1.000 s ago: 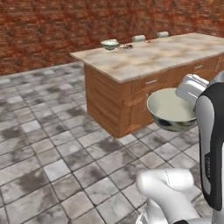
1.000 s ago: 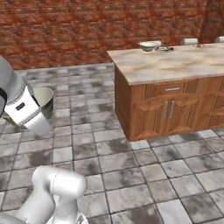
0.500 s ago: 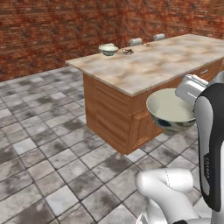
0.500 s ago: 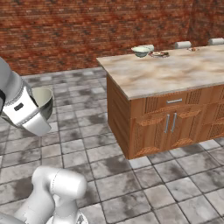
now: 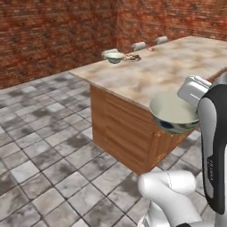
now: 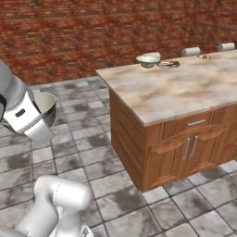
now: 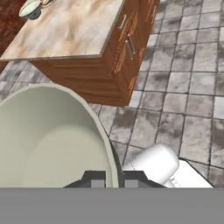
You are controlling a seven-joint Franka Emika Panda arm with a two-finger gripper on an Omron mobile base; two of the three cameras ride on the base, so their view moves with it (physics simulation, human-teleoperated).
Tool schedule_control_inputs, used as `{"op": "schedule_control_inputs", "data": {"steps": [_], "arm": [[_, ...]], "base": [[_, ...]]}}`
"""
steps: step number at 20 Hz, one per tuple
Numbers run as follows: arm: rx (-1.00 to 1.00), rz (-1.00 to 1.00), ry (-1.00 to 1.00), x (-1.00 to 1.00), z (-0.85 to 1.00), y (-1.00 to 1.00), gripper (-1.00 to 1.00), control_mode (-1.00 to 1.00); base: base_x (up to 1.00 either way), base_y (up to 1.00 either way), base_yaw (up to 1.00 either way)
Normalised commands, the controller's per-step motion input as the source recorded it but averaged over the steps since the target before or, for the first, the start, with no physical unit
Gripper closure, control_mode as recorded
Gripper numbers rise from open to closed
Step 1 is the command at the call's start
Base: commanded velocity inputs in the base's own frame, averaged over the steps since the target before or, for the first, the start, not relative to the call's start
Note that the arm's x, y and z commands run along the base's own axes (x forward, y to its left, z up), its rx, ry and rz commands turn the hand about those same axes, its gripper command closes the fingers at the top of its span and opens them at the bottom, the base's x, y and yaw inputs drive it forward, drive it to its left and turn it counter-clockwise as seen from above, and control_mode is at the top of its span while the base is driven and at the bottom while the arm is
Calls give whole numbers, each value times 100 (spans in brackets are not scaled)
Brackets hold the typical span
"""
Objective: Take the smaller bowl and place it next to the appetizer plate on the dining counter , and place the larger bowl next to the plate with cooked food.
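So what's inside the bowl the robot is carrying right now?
Nothing that shows: the bowl held by the fingers has a plain cream inside. Its lowest part, next to the fingers, is cut off in the hand view, so that bit can't be checked.

Two bowls (image 5: 174, 113) (image 5: 114, 56), two plates (image 6: 168, 64) (image 6: 204, 57), three stools (image 6: 190, 52) (image 6: 226, 46), and one counter (image 6: 185, 95).

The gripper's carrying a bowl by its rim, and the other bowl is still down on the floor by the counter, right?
Not on the floor. The other bowl sits on the dining counter at its far end, as the right base view shows. The gripper does hold a bowl by its rim.
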Motion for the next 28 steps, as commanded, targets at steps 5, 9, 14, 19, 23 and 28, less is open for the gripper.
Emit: {"op": "schedule_control_inputs", "data": {"steps": [5,9,14,19,23,28], "arm": [[0,0,0,0,0,0,100,100],[0,0,0,0,0,0,100,100],[0,0,0,0,0,0,100,100],[0,0,0,0,0,0,100,100],[0,0,0,0,0,0,100,100],[0,0,0,0,0,0,100,100]], "base": [[100,71,-24],[100,91,-17],[100,100,-12],[100,99,-20],[100,100,-31],[100,100,-34]]}}
